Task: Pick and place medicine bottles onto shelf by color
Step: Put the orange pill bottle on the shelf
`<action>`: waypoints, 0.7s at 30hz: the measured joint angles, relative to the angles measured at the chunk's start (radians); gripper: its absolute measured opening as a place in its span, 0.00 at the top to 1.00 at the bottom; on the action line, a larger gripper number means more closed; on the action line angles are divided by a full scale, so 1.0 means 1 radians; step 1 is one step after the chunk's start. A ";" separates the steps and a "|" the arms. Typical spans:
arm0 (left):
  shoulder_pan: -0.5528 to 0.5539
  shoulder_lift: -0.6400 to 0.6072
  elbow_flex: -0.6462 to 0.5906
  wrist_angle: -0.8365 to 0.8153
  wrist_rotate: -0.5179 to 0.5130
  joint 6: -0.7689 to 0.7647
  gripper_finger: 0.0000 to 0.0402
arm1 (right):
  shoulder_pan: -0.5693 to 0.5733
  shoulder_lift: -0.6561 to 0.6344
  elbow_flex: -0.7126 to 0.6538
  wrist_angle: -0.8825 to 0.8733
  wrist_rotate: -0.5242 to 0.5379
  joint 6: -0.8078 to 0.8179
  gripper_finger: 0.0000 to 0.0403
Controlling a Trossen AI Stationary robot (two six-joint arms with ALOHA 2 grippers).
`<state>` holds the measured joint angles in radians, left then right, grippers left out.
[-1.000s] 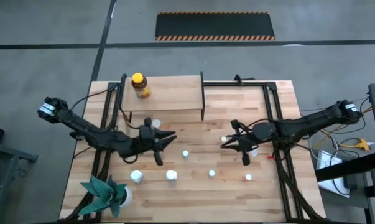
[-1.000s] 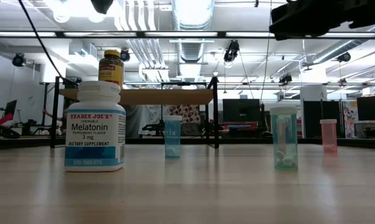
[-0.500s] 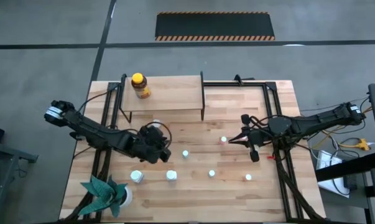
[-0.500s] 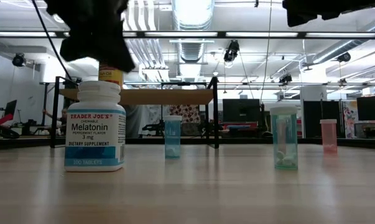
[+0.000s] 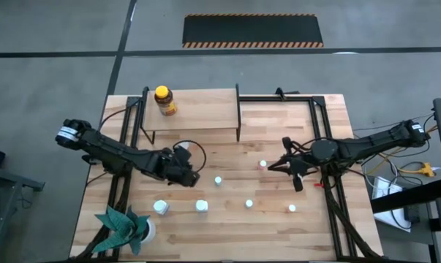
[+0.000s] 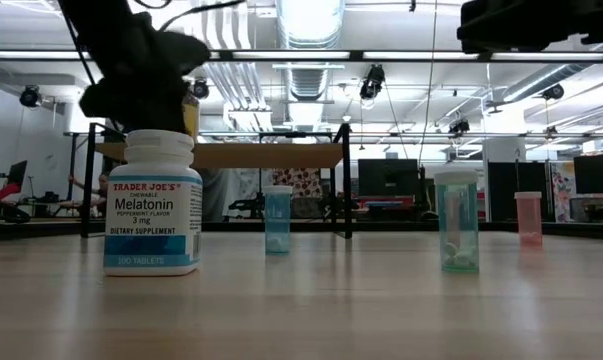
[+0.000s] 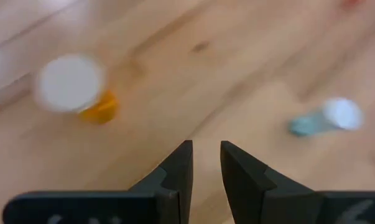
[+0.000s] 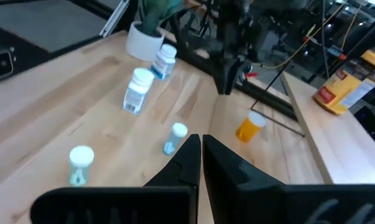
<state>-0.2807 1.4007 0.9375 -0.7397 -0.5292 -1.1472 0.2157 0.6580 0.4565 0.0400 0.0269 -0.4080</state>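
Observation:
My left gripper (image 5: pixel 189 175) (image 7: pixel 206 146) hangs tipped down over the table in front of the shelf (image 5: pixel 193 109), slightly open with nothing between its fingers. An orange bottle with a white cap (image 7: pixel 75 90) (image 8: pixel 249 127) and a pale-blue bottle (image 7: pixel 327 117) (image 5: pixel 218 180) stand on the table beyond the fingers. The amber jar with a yellow lid (image 5: pixel 164 101) stands on the shelf's left end. My right gripper (image 5: pixel 273 166) (image 8: pixel 201 138) is shut and empty, held level above the table beside the pink bottle (image 5: pixel 262 164).
Two white bottles (image 5: pixel 160 207) (image 5: pixel 201 206) and two small ones (image 5: pixel 249 204) (image 5: pixel 292 209) stand in a row near the front edge. A white pot with a green plant (image 5: pixel 125 225) sits at the front left corner. Black frame rails (image 5: pixel 326 146) run along both sides.
My left gripper has come down toward the table and tipped from nearly level to pointing steeply down, rolling as it went; its fingers now point down at the tabletop. My right gripper has drawn back a little toward the table's right edge, still shut.

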 joint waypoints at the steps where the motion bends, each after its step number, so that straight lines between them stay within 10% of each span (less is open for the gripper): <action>1: 0.009 -0.001 -0.003 -0.016 -0.014 -0.039 0.84 | 0.000 -0.003 0.001 -0.005 0.000 0.000 0.98; 12: 0.021 0.043 -0.013 -0.011 0.046 -0.105 0.81 | 0.000 -0.002 0.001 -0.036 0.000 0.004 0.98; 21: 0.033 0.068 -0.022 -0.035 -0.042 -0.296 0.50 | 0.000 -0.002 0.001 -0.051 0.001 0.004 0.98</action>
<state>-0.2482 1.4682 0.9154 -0.7751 -0.5716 -1.4436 0.2157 0.6559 0.4572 -0.0109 0.0277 -0.4038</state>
